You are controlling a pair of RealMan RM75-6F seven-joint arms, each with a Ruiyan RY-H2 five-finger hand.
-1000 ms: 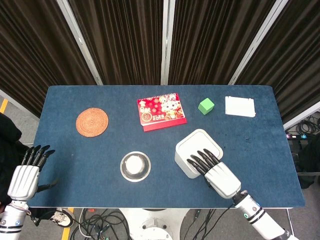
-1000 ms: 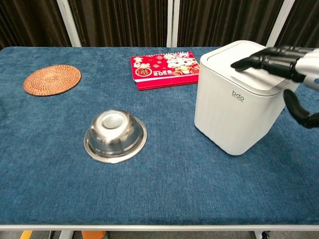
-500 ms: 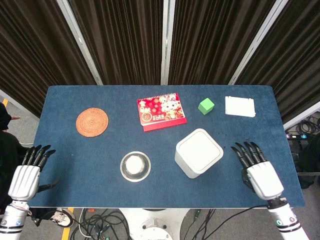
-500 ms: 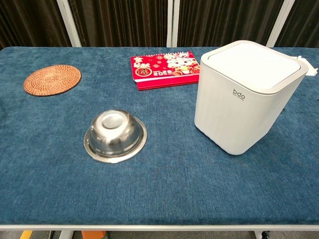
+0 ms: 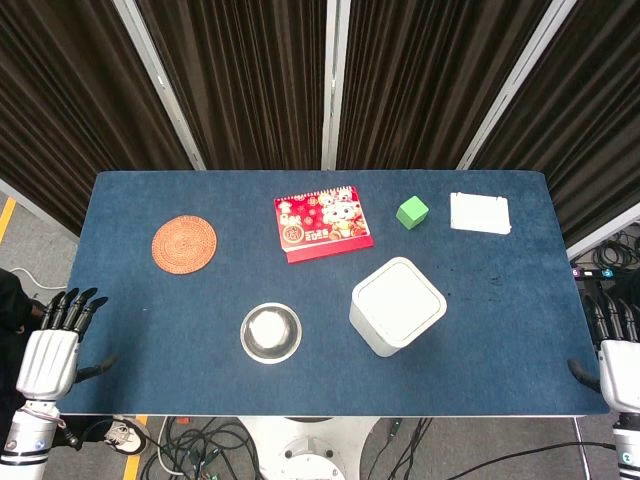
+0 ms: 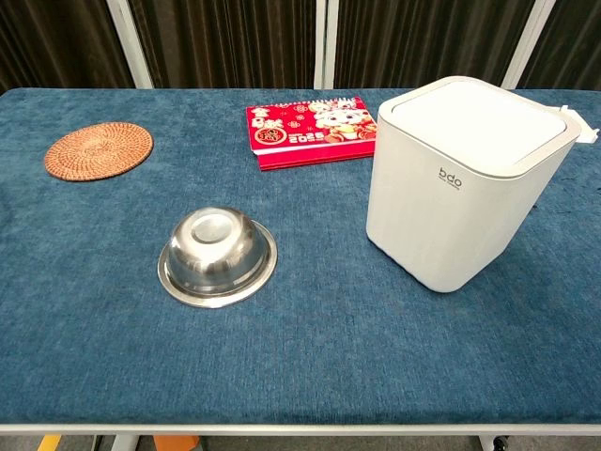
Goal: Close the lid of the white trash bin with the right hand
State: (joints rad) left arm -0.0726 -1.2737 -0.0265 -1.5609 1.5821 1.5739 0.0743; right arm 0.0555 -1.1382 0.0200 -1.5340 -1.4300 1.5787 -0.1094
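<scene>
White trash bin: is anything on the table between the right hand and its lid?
Nothing visible. The right hand sits off the table's right edge, and only bare blue cloth lies between it and the white trash bin, whose lid looks already flat.

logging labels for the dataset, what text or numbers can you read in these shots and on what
"bdo": small dark logo on the front wall of the white trash bin.
Red calendar: gold print, maybe a year, beside cartoon figures, too blurred to read.
White card at the far right of the table: no legible text.

Bare cloth right of trash bin (image 5: 397,305)
</scene>
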